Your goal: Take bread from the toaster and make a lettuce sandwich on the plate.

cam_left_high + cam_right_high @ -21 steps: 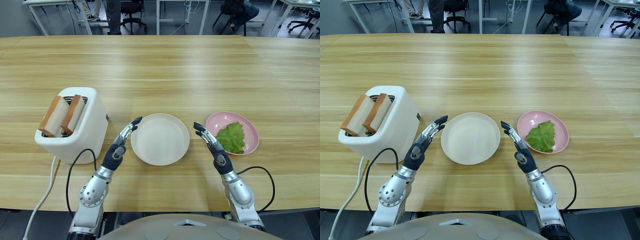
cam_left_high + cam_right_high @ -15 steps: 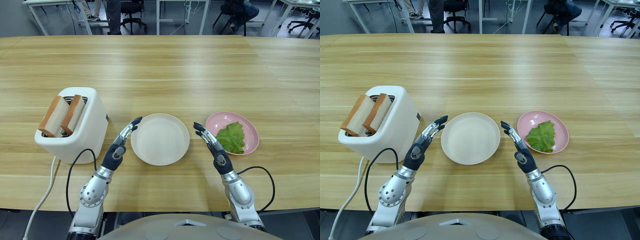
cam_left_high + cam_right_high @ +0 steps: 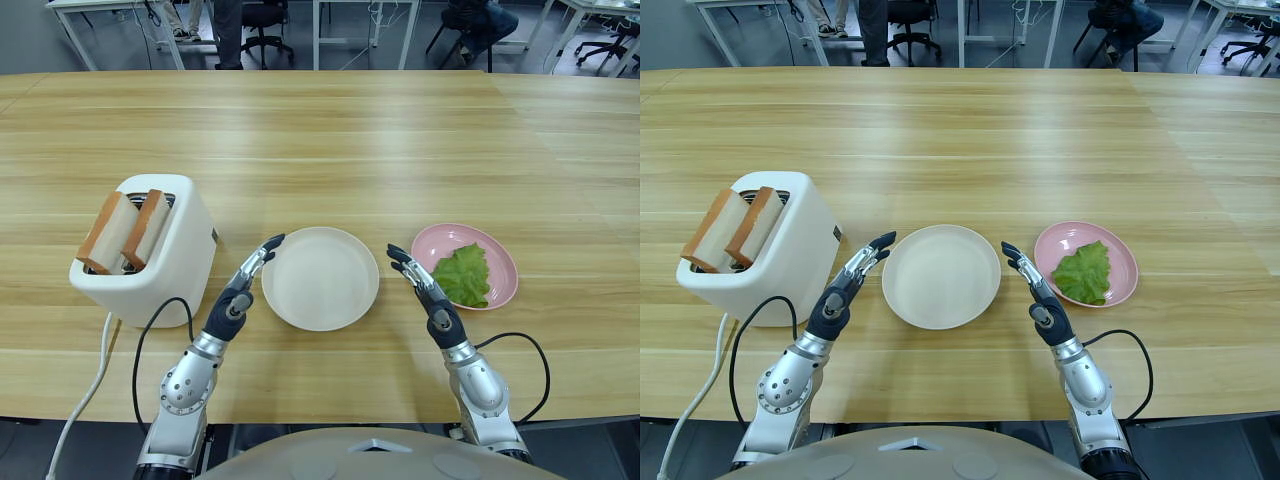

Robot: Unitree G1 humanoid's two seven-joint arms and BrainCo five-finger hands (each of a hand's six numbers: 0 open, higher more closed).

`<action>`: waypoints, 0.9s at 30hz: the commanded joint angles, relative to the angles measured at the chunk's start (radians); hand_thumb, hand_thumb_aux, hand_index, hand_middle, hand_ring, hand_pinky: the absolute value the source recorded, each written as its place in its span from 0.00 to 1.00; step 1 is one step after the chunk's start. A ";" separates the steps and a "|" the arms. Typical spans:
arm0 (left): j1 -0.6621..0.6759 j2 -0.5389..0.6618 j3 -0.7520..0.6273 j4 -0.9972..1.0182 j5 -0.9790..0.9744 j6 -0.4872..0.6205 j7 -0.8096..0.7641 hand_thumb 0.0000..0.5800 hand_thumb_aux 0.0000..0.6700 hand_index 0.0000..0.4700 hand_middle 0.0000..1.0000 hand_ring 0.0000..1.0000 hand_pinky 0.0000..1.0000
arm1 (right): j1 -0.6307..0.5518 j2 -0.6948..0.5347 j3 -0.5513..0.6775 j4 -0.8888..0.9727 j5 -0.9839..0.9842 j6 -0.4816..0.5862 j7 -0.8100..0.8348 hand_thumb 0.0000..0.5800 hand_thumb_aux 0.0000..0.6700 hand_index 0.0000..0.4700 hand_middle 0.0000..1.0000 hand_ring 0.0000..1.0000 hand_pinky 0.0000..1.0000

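Left hand [image 3: 240,290] and right hand [image 3: 425,295], fingers extended and holding nothing, flank the plate [image 3: 320,278] rim. The toaster [image 3: 165,265] with bread [image 3: 128,228] stands left and lettuce [image 3: 463,275] right; wide counter [image 3: 330,140] stretches beyond.

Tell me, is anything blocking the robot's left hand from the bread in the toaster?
Nothing visible is. The left hand is open beside the toaster, and the bread slices stick up out of its top. The hand would likely need to rise past the toaster's wall.

I see the round cream plate [image 3: 320,278] lying flat; left of it the white toaster [image 3: 160,272] holds two bread slices [image 3: 128,230] leaning left; right of it a green lettuce leaf [image 3: 462,275] lies in a pink dish [image 3: 445,240]
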 commanded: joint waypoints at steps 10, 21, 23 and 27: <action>-0.193 0.178 0.527 -0.570 -0.044 0.506 0.154 0.00 0.00 0.00 0.00 0.00 0.00 | -0.024 0.031 0.005 -0.011 -0.013 0.011 -0.038 0.00 0.00 0.00 0.00 0.00 0.00; -0.144 0.380 0.507 -0.279 0.556 0.680 0.202 0.00 0.00 0.00 0.00 0.00 0.00 | -0.024 0.031 -0.013 -0.050 -0.013 0.043 -0.062 0.00 0.00 0.00 0.00 0.00 0.00; -0.123 0.417 0.464 -0.205 0.656 0.720 0.196 0.00 0.00 0.00 0.00 0.00 0.00 | -0.022 0.028 -0.014 -0.057 -0.011 0.047 -0.065 0.00 0.00 0.00 0.00 0.00 0.00; -0.099 0.440 0.421 -0.149 0.746 0.789 0.179 0.00 0.00 0.00 0.00 0.00 0.00 | -0.018 0.022 -0.014 -0.068 -0.004 0.054 -0.066 0.00 0.00 0.00 0.00 0.00 0.00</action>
